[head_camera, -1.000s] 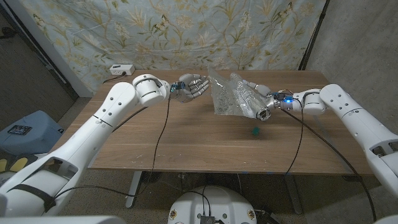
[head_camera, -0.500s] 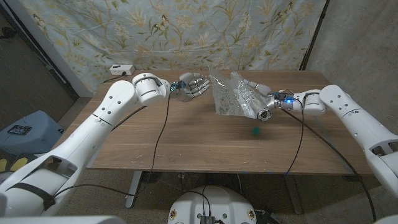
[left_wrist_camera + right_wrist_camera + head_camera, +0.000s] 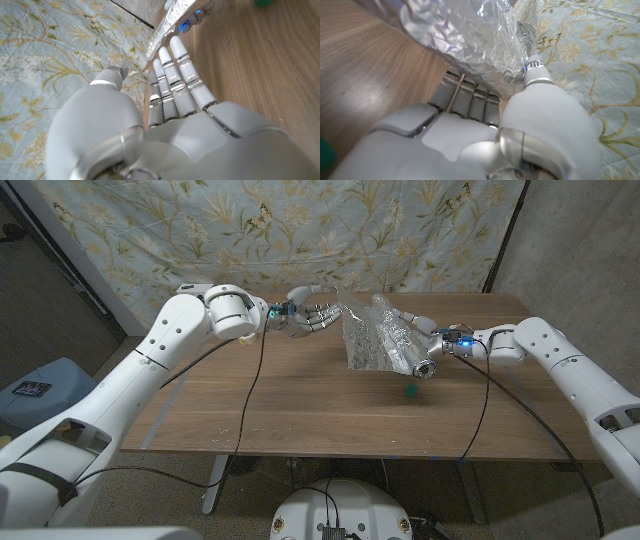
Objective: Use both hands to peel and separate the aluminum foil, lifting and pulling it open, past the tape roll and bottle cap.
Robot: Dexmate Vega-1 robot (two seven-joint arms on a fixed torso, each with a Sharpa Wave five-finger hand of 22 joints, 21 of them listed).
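Observation:
A crumpled sheet of aluminum foil (image 3: 375,338) hangs from a roll held up over the table's back middle. My left hand (image 3: 308,317) is just left of it, fingers straight, their tips at the foil's left edge (image 3: 170,20), thumb held apart. On the other side, my right hand (image 3: 428,333) pinches the foil (image 3: 465,35), thumb on top and fingers underneath. The roll's ring-shaped end is at the foil's front right corner. The green bottle cap (image 3: 410,391) lies on the wood just in front of it.
A white power strip (image 3: 196,292) lies at the table's back left corner. A floral cloth (image 3: 300,230) hangs right behind the table. Bare wood (image 3: 280,410) fills the front half. A blue bag (image 3: 40,390) sits on the floor at the left.
My left arm has risen, and its hand has moved up and a little right, closer to the foil's left edge. My right hand and the foil have held still.

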